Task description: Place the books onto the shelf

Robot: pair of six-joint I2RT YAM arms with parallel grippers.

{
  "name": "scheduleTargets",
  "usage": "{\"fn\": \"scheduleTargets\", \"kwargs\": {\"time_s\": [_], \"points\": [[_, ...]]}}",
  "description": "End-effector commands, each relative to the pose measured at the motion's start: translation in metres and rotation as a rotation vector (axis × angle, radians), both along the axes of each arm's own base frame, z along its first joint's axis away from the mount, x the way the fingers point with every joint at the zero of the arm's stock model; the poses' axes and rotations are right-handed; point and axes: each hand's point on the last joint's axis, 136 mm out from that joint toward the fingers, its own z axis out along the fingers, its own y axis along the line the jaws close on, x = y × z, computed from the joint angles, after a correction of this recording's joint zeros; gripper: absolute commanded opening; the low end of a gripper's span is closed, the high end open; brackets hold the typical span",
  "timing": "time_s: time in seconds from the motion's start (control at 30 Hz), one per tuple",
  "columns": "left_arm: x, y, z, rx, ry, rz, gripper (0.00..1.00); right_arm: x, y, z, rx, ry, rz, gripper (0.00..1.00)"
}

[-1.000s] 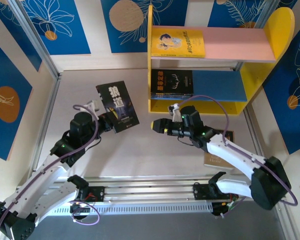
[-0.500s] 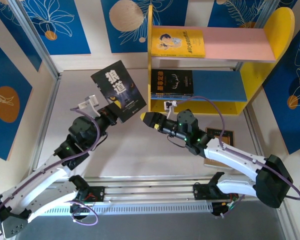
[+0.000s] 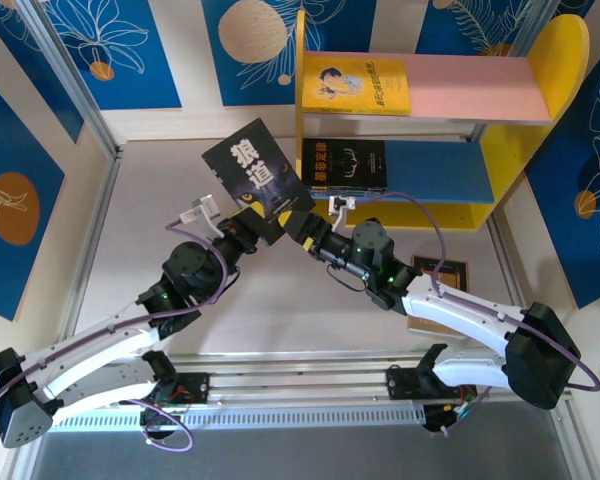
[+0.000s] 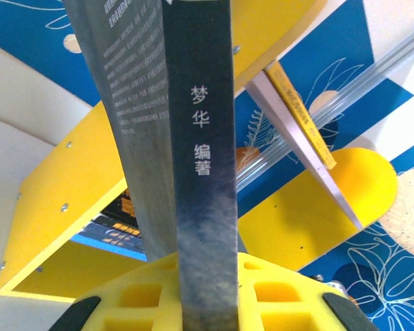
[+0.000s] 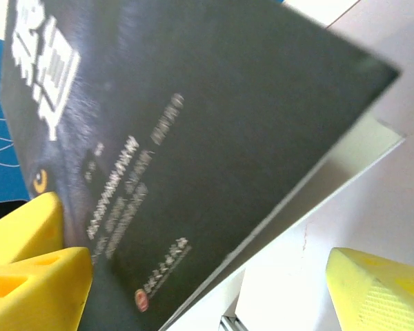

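- Black book [image 3: 258, 178] lifted off the table [image 3: 160, 190], lower end of the spine edge pinched tight between the pads of the left gripper [image 3: 242, 228].
- Carried with front cover toward the top camera, tilted, just beside the left yellow panel of the shelf [image 3: 565, 60].
- Probably raised this way for a second grip or a handover. Looks too skewed to the boards for a straight slide in.
- Right gripper [image 3: 302, 226] spread wide at the book's lower right corner. From the right wrist, yellow fingers [image 5: 34, 276] on either side of that corner, not clamped. Cannot tell whether touching.
- Likely brought in to steady or take the book before turning it toward a board.
- Thin, soft-covered, matte black, with a bold white Chinese title and a yellow eye lower down. Narrow spine with white characters, upright between the pads in the left wrist view.
- Likely to bend if held by one corner alone.
- Already shelved: yellow book [image 3: 355, 85] flat on the pink upper board, and a dark book [image 3: 343, 165] flat at the left end of the blue lower board.
- Not yet shelved: brown book [image 3: 442, 272] on the table, partly under the right arm.
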Motion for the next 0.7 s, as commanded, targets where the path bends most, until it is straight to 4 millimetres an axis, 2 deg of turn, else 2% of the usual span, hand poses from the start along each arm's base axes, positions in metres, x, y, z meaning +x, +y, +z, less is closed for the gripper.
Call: {"fn": "scheduleTargets", "kwargs": {"time_s": [0.0,0.13,0.27,0.33,0.5,0.53,0.57,0.63,0.67], "points": [[-0.010,0.003,0.048,-0.133,-0.142,0.008,0.00,0.005,-0.002,0.017,0.082,-0.008,-0.059,0.88],[-0.015,-0.003,0.050,-0.148,-0.162,0.011,0.00,0.004,-0.004,0.016,0.108,0.006,-0.098,0.86],[-0.022,-0.007,0.046,-0.168,-0.170,0.031,0.00,0.003,-0.009,0.019,0.122,-0.004,-0.124,0.79],[-0.024,-0.011,0.045,-0.166,-0.168,0.035,0.00,0.002,-0.011,0.021,0.121,-0.009,-0.130,0.71],[-0.027,-0.019,0.042,-0.155,-0.159,0.039,0.00,0.001,-0.019,0.022,0.124,-0.023,-0.153,0.28],[-0.027,-0.020,0.042,-0.155,-0.154,0.041,0.00,0.001,-0.021,0.023,0.123,-0.023,-0.158,0.22],[-0.026,-0.021,0.040,-0.150,-0.144,0.043,0.00,0.001,-0.023,0.023,0.121,-0.027,-0.161,0.17],[-0.024,-0.022,0.036,-0.130,-0.115,0.050,0.01,0.000,-0.026,0.025,0.114,-0.040,-0.166,0.14],[-0.023,-0.022,0.035,-0.118,-0.099,0.053,0.05,0.000,-0.027,0.026,0.112,-0.048,-0.165,0.13]]}}
